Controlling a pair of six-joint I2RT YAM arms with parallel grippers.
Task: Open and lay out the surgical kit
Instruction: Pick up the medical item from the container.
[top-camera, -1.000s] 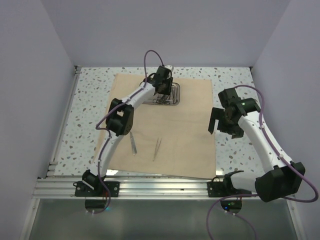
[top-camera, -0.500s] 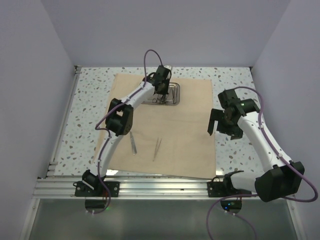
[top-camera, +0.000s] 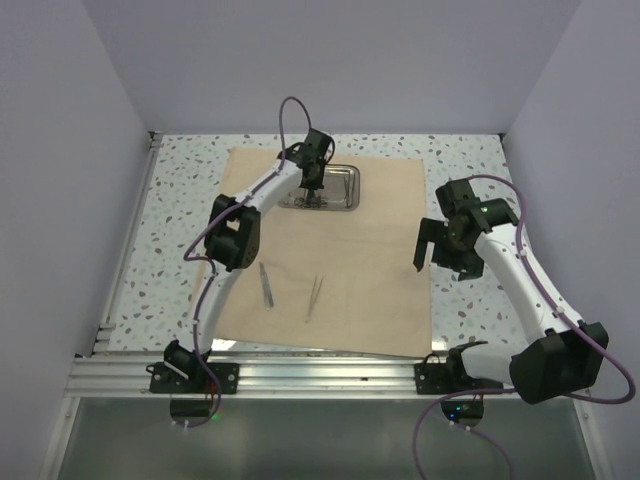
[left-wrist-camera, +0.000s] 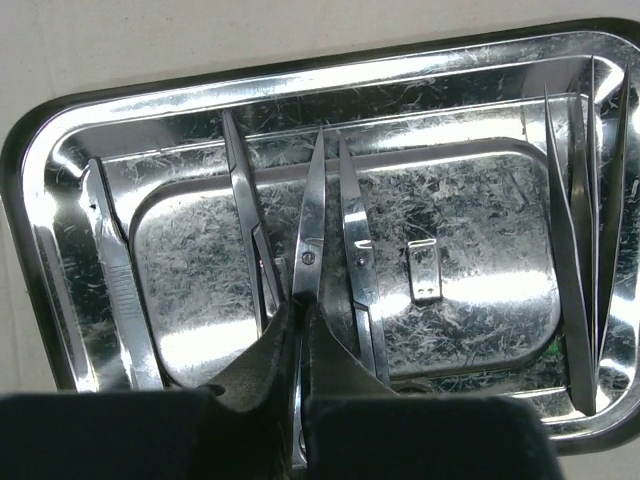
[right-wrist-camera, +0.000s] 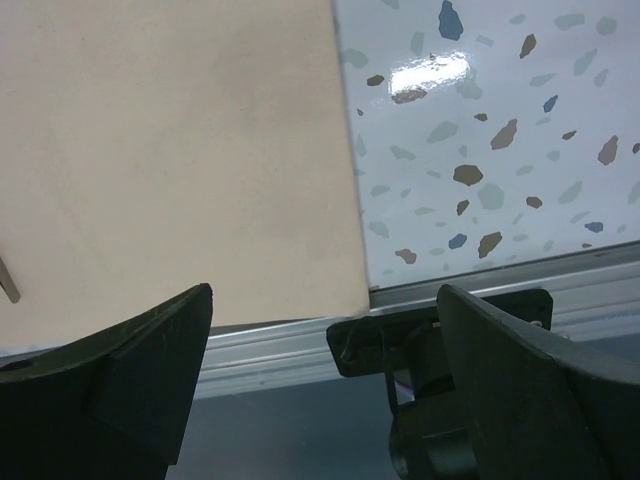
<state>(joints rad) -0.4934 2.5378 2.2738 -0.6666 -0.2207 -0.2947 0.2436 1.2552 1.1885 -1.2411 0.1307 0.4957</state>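
Tan cloth (top-camera: 370, 270), spread flat as one large sheet. On its far half we see a small shiny steel tray (top-camera: 346, 186). In the wrist view, we find scissors (left-wrist-camera: 308, 240) at the tray's middle with blades closed, a scalpel (left-wrist-camera: 112, 270) along the left wall and tweezers (left-wrist-camera: 575, 260) along the right. On the near cloth lie second tweezers (top-camera: 314, 298) and, apart from them, a thin silver tool (top-camera: 265, 285).

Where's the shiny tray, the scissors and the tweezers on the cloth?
steel tray (top-camera: 343, 188): top view, bare floor near its right rim.
scissors (left-wrist-camera: 308, 257): left wrist view, on the pivot screw.
tweezers (top-camera: 314, 297): top view, middle of the pair, on the cloth.
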